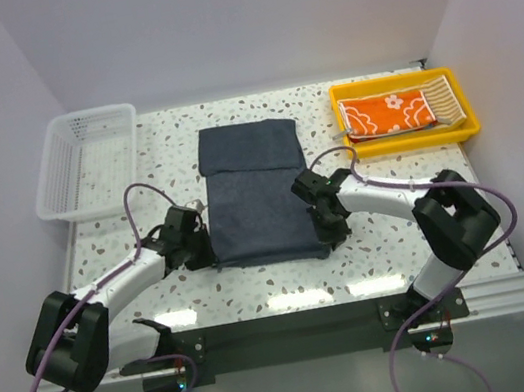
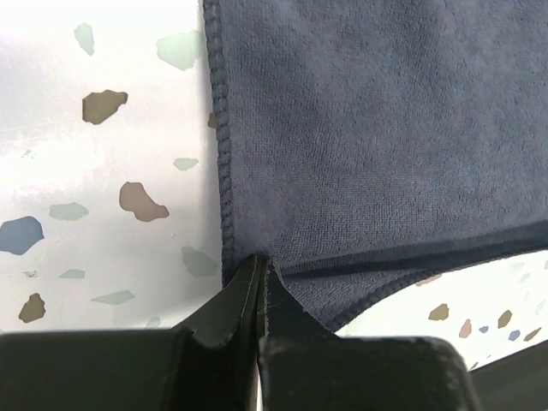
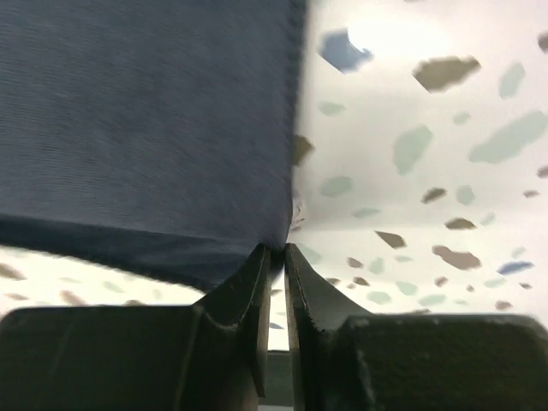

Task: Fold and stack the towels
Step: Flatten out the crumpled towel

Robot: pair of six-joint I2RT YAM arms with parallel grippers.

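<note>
A dark blue-grey towel (image 1: 257,197) lies in the middle of the speckled table, its far part doubled over toward the near part. My left gripper (image 1: 206,234) is shut on the towel's left near corner; in the left wrist view the fingertips (image 2: 261,261) pinch the hemmed cloth (image 2: 368,128). My right gripper (image 1: 313,209) grips the right near corner. In the right wrist view its narrow jaws (image 3: 278,250) hold the cloth's (image 3: 145,111) corner raised off the table. An orange flower-print towel (image 1: 385,113) and a tan striped towel (image 1: 439,96) lie in the tray.
A yellow plastic tray (image 1: 468,124) sits at the back right. A white mesh basket (image 1: 83,161) stands at the back left. White walls close off the table's back and sides.
</note>
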